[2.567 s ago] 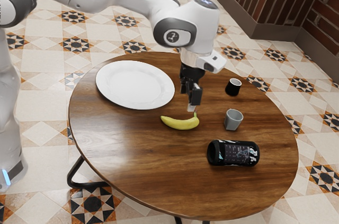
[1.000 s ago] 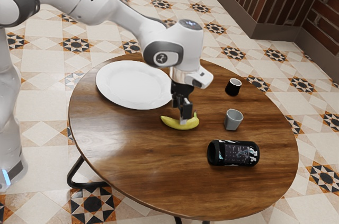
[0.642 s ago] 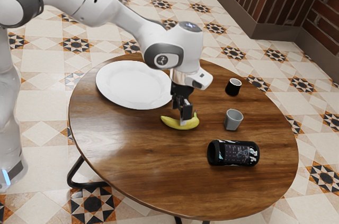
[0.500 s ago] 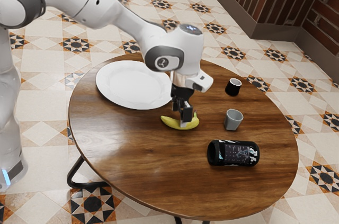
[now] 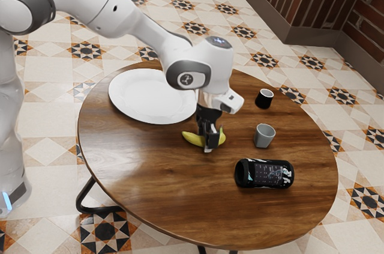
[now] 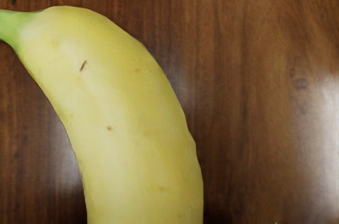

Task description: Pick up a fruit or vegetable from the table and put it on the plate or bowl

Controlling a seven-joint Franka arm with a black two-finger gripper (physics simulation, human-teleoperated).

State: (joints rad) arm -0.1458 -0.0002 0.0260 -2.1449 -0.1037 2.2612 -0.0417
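Claw lowered onto the middle of the banana, black against the yellow; from my side camera I cannot tell whether it is spread or already pinching the fruit. The banana lies flat on the round wooden table, directly under the claw, its two ends showing at 9 o'clock and 3 o'clock of it. In the wrist view the banana sits very close beneath my hand, its lower length cut off at the picture's edge.

The claw covers the banana's midsection, so contact there is hidden from me. The white plate is at 10 o'clock from the claw, near but apart from the banana. A grey cup stands at 3 o'clock, a black cup at 2 o'clock, and a dark canister lies on its side at 4 o'clock.

Since 2.6 seconds ago my hand has dropped from above the banana's 3 o'clock tip down to its middle; the banana has not moved.
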